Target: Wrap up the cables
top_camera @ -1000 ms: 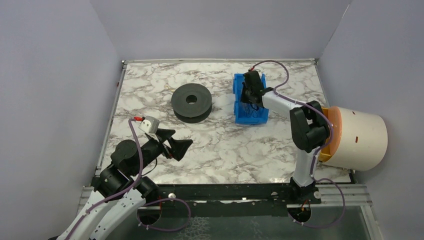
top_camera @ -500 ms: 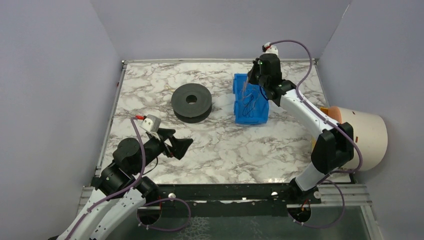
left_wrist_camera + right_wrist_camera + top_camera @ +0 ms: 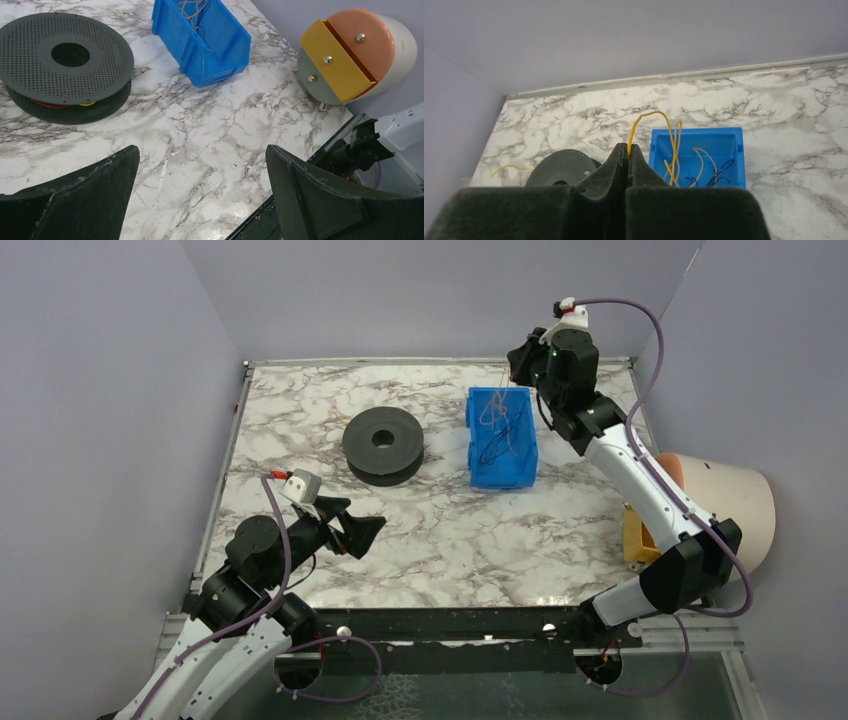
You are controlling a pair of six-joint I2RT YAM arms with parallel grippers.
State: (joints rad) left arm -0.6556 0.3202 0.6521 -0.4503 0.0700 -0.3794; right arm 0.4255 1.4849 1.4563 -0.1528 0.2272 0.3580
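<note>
Cables (image 3: 719, 172) lie in the blue bin (image 3: 500, 478) by the table's (image 3: 450, 530) far edge. The right gripper (image 3: 627, 147) pinches one yellow cable (image 3: 644, 115) above it. The left gripper (image 3: 202, 155) is spread wide.

The table (image 3: 210, 145) has a smooth marble-print top, glossy at its near edge. The blue bin (image 3: 210, 47) is smooth, shiny plastic. The spool (image 3: 30, 50) is matt dark plastic, its flange finely perforated. The fingers (image 3: 320, 200) of the left gripper (image 3: 201, 152) are matt black and grainy, scuffed pale at the edges. The yellow cable (image 3: 644, 117) has a smooth sheath. The drum (image 3: 395, 40) at the right edge is satin plastic with bright metal screws (image 3: 327, 59).
</note>
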